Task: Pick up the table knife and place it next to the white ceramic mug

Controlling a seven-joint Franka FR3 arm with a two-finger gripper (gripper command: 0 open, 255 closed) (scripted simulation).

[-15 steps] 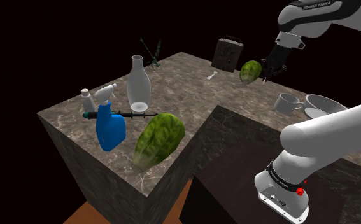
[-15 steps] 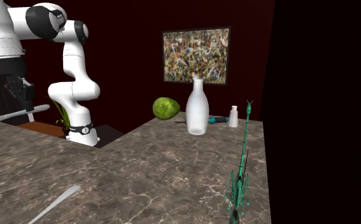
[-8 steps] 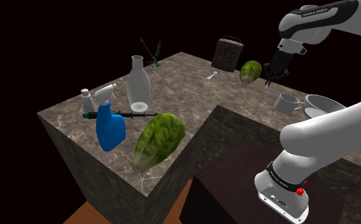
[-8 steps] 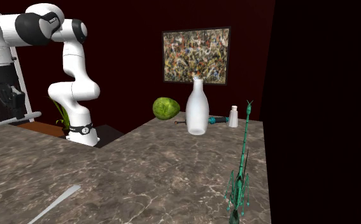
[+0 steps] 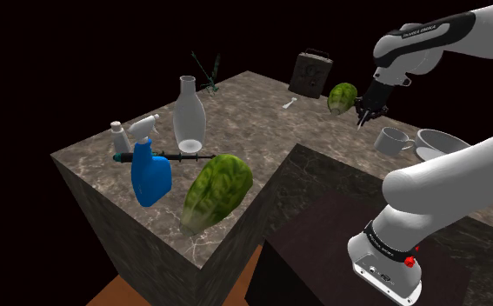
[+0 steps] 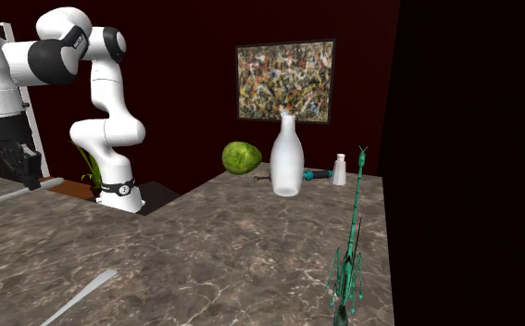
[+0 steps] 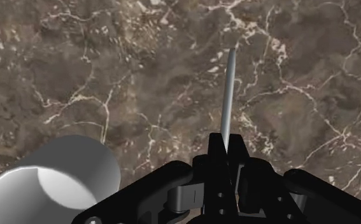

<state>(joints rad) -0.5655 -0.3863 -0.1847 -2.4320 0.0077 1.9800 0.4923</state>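
Knife (image 7: pixel 228 89) hangs above the veined stone counter (image 7: pixel 109 76), clamped near its middle between the 2 fingers (image 7: pixel 212 156) of the gripper (image 7: pixel 226 153), with the pale mug (image 7: pixel 55 178) near beside it. The blade sticks out far, so I think it can turn in the grip, or its tip can hit the counter first and slide against the mug.

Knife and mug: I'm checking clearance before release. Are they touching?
Apart. The wrist view shows bare counter between the knife, clasped in the gripper, and the mug.
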